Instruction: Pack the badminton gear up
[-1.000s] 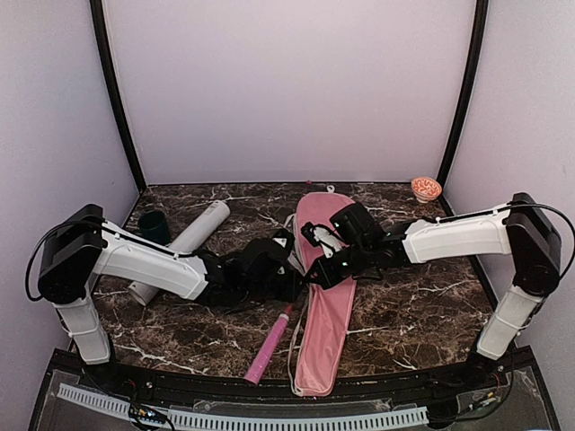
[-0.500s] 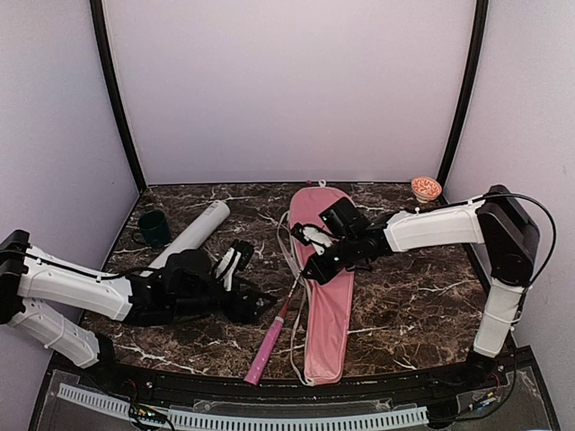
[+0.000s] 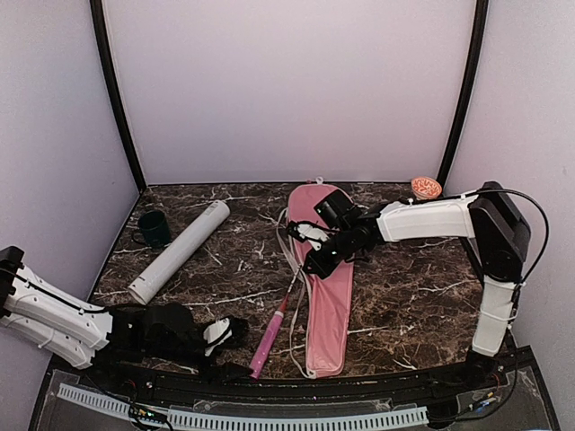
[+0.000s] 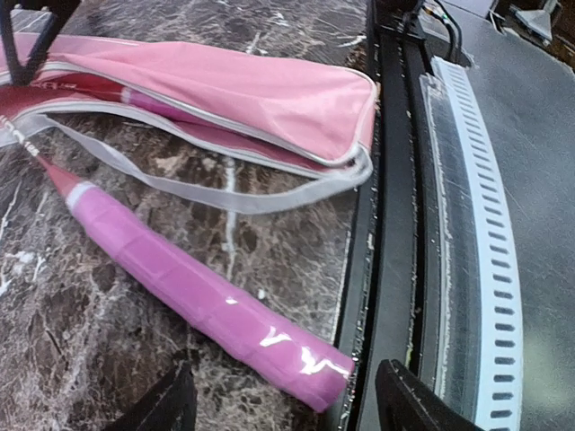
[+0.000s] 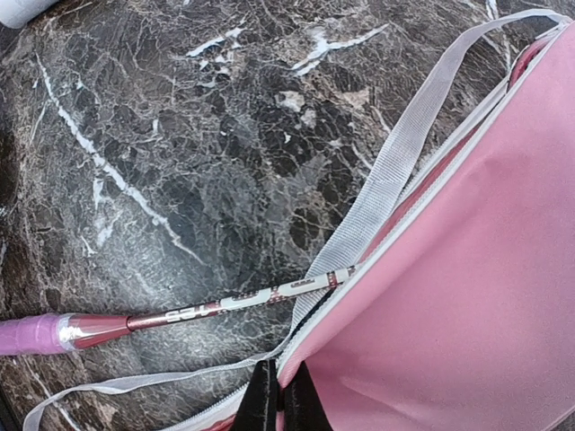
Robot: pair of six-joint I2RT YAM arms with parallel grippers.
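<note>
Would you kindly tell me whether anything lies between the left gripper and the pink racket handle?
Nothing visible does: the racket handle lies on the table right before the open left gripper; the cover's strap is beyond it.

Both arms (image 3: 427, 218) wear white shells with black joints and black wrists.

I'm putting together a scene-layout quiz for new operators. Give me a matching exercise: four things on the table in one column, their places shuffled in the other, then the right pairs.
Things
1. pale grey tube
2. dark green cup
3. orange-patterned bowl
4. pink racket handle

Places
A. far right corner
B. at the near edge, just left of the pink cover
C. lying diagonally across the left half
D. standing upright at the far left, near the wall

Pairs: 1-C, 2-D, 3-A, 4-B
</note>
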